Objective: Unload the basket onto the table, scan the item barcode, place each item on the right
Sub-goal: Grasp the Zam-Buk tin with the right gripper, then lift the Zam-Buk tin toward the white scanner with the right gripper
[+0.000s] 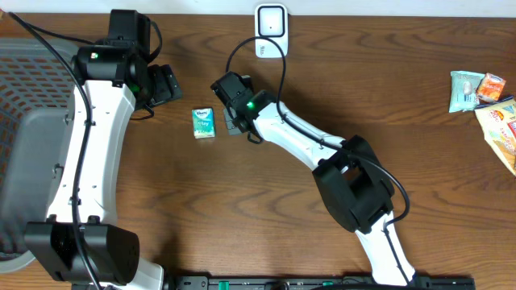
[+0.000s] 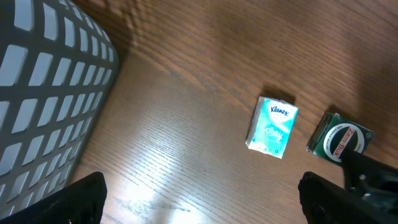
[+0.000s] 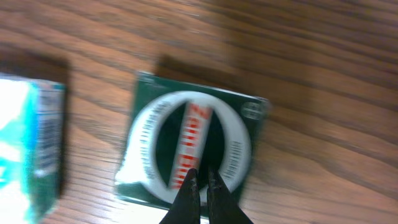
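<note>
Grip check: my right gripper [image 3: 200,179] closed, empty, green box [image 3: 155,143] directly beneath its tips, probably for nudging; left gripper [image 2: 200,186] spread wide.

The green box [image 3: 186,130] is blurred, its small print unreadable; the tissue pack [image 3: 25,149] is cropped.

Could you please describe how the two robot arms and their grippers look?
Both the left arm and the right arm have smooth white shells with bulky black joint housings. A thin black cable runs along each, and a small green light glows near each wrist. The left gripper has broad black fingers; the right gripper has narrow, pointed black ones.
</note>
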Robot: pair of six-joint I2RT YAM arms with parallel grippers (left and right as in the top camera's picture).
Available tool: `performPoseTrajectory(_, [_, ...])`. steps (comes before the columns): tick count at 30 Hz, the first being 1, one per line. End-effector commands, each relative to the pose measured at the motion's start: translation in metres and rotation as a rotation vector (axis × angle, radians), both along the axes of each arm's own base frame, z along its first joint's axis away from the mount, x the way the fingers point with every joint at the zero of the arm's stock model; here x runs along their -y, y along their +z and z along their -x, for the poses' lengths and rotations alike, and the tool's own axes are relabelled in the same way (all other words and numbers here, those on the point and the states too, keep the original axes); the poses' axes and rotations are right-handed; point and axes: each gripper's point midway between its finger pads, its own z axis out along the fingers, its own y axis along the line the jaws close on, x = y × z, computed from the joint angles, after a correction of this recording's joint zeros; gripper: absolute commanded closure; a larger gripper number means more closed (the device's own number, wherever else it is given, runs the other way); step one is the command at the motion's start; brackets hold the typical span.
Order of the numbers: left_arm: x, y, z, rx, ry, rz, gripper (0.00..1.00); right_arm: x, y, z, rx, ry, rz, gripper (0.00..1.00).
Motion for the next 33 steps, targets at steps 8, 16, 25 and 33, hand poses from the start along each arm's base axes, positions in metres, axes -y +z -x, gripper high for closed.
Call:
performPoseTrajectory(8, [-0.004, -0.001, 0.0, -0.005, 0.006, -0.016, 0.02, -0.053, 0.05, 0.011, 0.014, 0.269, -0.233, 0.98])
performPoseTrajectory(16, [-0.004, -0.001, 0.0, -0.005, 0.006, -0.016, 0.02, -0.053, 0.01, 0.011, -0.003, 0.197, -0.169, 0.98])
performPoseTrajectory(25, [-0.004, -0.001, 0.0, -0.005, 0.006, -0.016, 0.02, -0.034, -0.017, 0.002, 0.003, 0.127, -0.074, 0.99])
performPoseTrajectory(33, [-0.004, -0.001, 0.0, -0.005, 0.006, -0.016, 0.02, 0.038, 0.008, -0.019, 0.06, -0.15, 0.074, 0.99])
